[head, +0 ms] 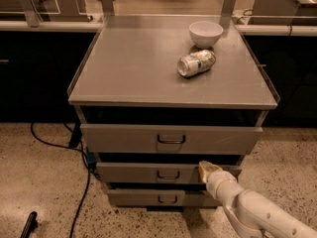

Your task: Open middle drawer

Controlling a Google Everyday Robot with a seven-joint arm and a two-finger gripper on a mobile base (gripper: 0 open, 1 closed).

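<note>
We find the gripper (208, 168) low at the right of the cabinet, against the upper right edge of the middle drawer (143, 173) — the second of three grey fronts, under the taller top drawer (119, 139) and above the bottom drawer (133, 198). It is closed; whether it has hold of anything, we cannot tell. The risk, as we judge it, is that contact lies well to the right of the pull handle (168, 174): a tug from that corner could skew the tray and jam it, or the gripper could slip off the lip. The top drawer's front stands just above, so any lift would knock it. A jolt might roll the can (196, 63) lying on its side on the cabinet top (124, 68), near the bowl (206, 32). In front the floor (44, 192) lies open, save a cable (85, 185) at the left — room enough, we think, to draw straight back
</note>
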